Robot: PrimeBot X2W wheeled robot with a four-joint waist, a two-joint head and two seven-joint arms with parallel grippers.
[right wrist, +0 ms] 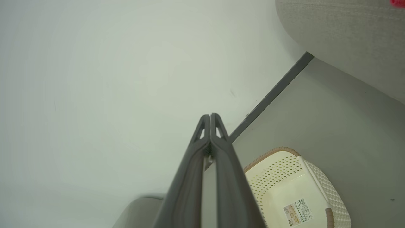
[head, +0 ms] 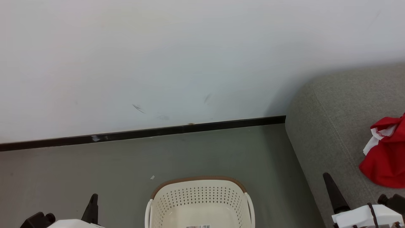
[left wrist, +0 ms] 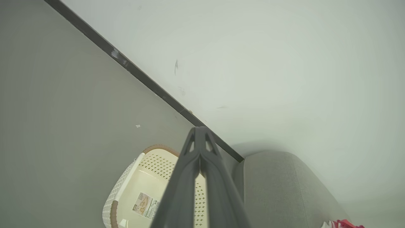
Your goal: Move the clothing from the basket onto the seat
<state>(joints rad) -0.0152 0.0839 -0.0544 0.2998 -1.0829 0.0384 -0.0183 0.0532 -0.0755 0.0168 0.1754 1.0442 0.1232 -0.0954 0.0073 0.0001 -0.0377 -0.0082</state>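
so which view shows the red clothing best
The head view. There the clothing lies on the seat at the right edge, big enough to show red fabric and white trim. The left wrist view catches a small red sliver at its bottom right; the right wrist view, a red speck at its top right corner.

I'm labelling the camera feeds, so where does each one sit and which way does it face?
Head view: on the head, looking forward and down at the basket, seat and clothing; left tool and right tool show at the bottom corners.
Left wrist view: on the left wrist, looking along its shut tool toward the wall.
Right wrist view: on the right wrist, along its shut tool, toward the same wall.
Shared: all show basket and seat.
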